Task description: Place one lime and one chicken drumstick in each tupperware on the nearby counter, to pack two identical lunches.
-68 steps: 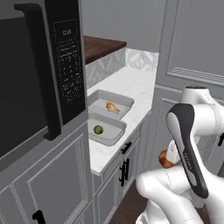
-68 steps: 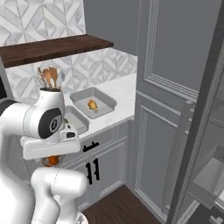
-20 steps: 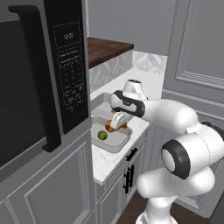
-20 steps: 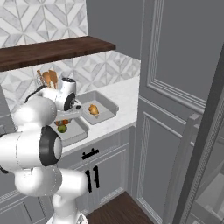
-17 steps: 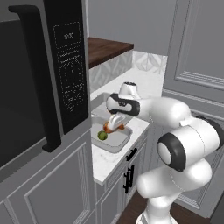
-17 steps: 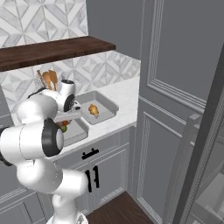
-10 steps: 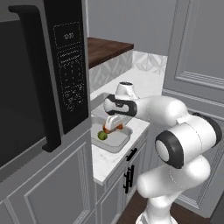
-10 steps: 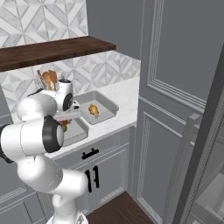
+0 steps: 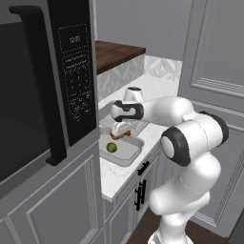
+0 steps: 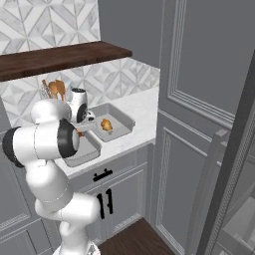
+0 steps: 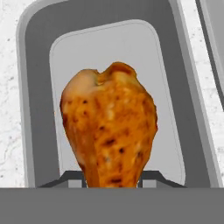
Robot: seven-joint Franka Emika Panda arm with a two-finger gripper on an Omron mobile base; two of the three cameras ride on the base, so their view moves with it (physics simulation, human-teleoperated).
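The gripper hung over the near tray on the white counter, its jaws clamped on a chicken drumstick. In the hand view the drumstick stood up between the finger tips, fat end away from the hand, with the tray's pale floor behind it and nothing else lying on the part of the floor that showed there.

The step in hand looked like the delivery of the second drumstick. From the left base view a lime sat on the floor of that near tray, towards its left side, and the drumstick hung just above it and a little to the right, not yet on the floor. So the next move called for a short drop into the free part of the tray, right of the lime, then letting the jaws part and lifting straight out. Coming down on the lime was the risk, as it could roll.

The far tray stood just beside the near one on the same counter. From the right base view it held a drumstick near its middle. No lime lay in it. If that lime was missing, one more fetch remained after this drop.
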